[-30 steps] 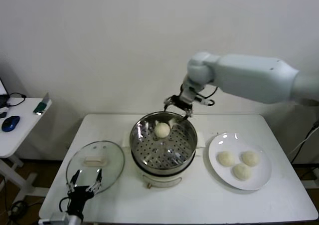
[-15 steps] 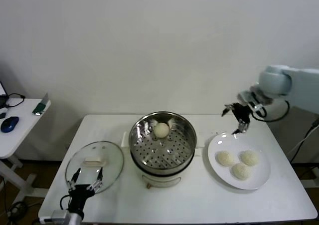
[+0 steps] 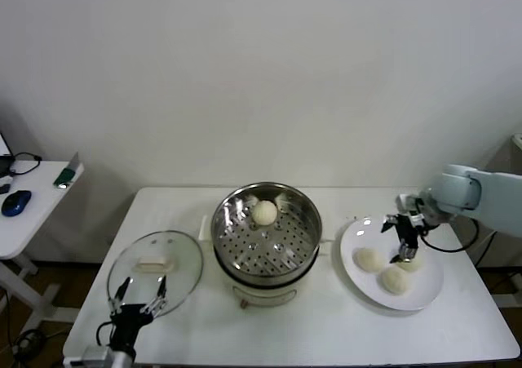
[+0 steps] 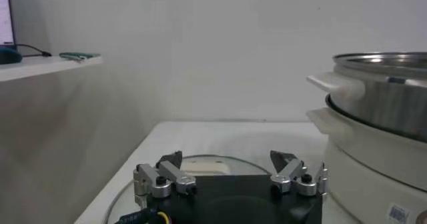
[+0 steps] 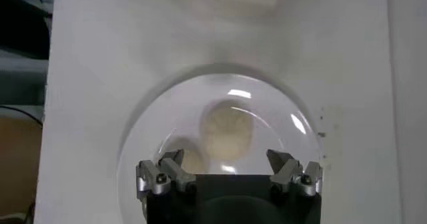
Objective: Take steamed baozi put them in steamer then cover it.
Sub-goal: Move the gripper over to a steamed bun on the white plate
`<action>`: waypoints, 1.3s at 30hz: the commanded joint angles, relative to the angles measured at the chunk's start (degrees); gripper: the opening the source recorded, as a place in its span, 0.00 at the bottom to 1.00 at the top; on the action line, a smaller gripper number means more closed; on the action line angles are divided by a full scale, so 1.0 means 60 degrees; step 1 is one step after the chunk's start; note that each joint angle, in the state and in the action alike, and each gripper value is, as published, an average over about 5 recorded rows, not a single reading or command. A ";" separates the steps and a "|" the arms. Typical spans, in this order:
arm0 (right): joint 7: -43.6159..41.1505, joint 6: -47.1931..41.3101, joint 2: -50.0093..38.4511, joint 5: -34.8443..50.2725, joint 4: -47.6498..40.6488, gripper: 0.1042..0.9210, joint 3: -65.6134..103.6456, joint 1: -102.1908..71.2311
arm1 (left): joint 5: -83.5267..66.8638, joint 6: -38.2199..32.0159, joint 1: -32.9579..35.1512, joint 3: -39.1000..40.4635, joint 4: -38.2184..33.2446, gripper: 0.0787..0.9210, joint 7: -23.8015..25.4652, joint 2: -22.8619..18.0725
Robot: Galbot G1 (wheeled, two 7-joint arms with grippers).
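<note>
So your left gripper (image 3: 137,298) is parked at the near-left edge of the table (image 3: 326,327), fingers spread, sitting over the near rim of the glass lid (image 3: 155,262). Over on the right, three steamed baozi (image 3: 395,280) lie on the white plate (image 3: 424,296), and your right gripper (image 3: 404,241) hangs right above them with its fingers wide apart, holding nothing. Mid-table there's the steamer (image 3: 267,233), uncovered, with one bun (image 3: 264,212) resting toward its far side.
</note>
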 commanded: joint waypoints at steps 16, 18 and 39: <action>0.0285 -0.0477 0.1157 -0.0842 -0.1688 0.88 0.1963 -0.2773 | -0.0053 -0.0067 -0.0050 -0.0077 0.0180 0.88 -0.0039 -0.0010; 0.0339 -0.0506 0.1217 -0.0861 -0.1733 0.88 0.2054 -0.2874 | -0.0054 -0.0066 -0.0058 -0.0074 0.0182 0.88 -0.0040 -0.0007; 0.0153 -0.0551 0.1289 -0.1096 -0.1769 0.70 0.1991 -0.2685 | -0.0066 -0.0061 -0.0086 -0.0067 0.0180 0.88 -0.0074 -0.0025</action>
